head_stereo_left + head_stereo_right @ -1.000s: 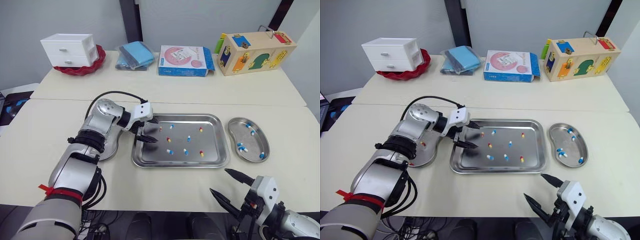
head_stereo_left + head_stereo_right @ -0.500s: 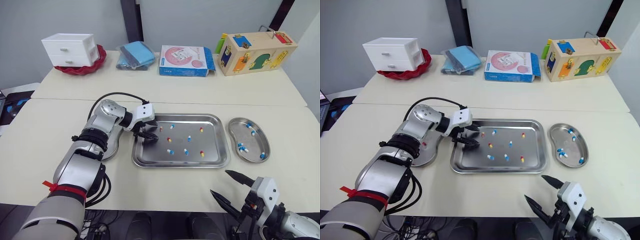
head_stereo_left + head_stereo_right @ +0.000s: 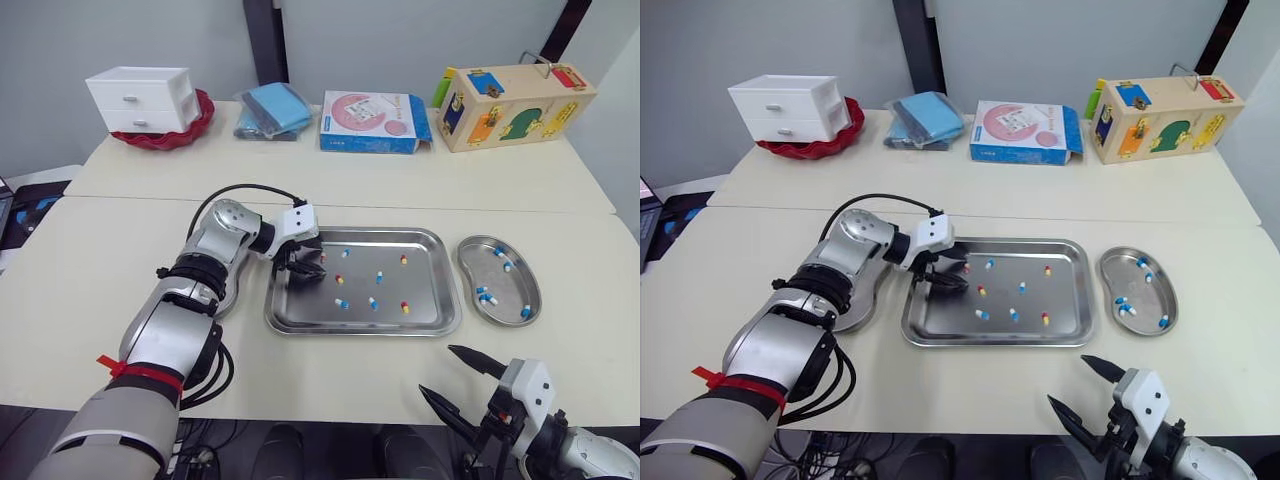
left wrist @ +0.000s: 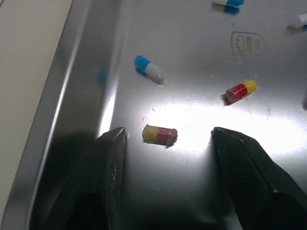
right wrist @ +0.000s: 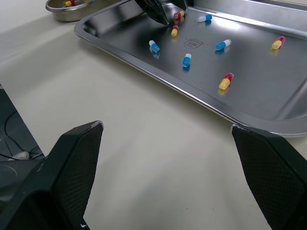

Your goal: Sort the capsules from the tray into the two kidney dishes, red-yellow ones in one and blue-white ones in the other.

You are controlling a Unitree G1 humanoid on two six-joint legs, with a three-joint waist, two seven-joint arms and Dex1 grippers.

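The steel tray holds several red-yellow and blue-white capsules. My left gripper is low in the tray's left part, open, with one finger on each side of a red-yellow capsule and not touching it. A blue-white capsule and another red-yellow capsule lie just beyond it. The left kidney dish sits mostly under my left arm, with a capsule inside. The right kidney dish holds several blue-white capsules. My right gripper hangs open over the table's front edge, holding nothing.
Along the back of the table stand a white drawer unit on a red dish, a blue cloth bundle, a blue and pink box and a wooden activity box. Bare table lies between the tray and the front edge.
My left gripper has moved a little to the right, deeper into the tray, and now stands around a red-yellow capsule. The right gripper has stayed where it was.
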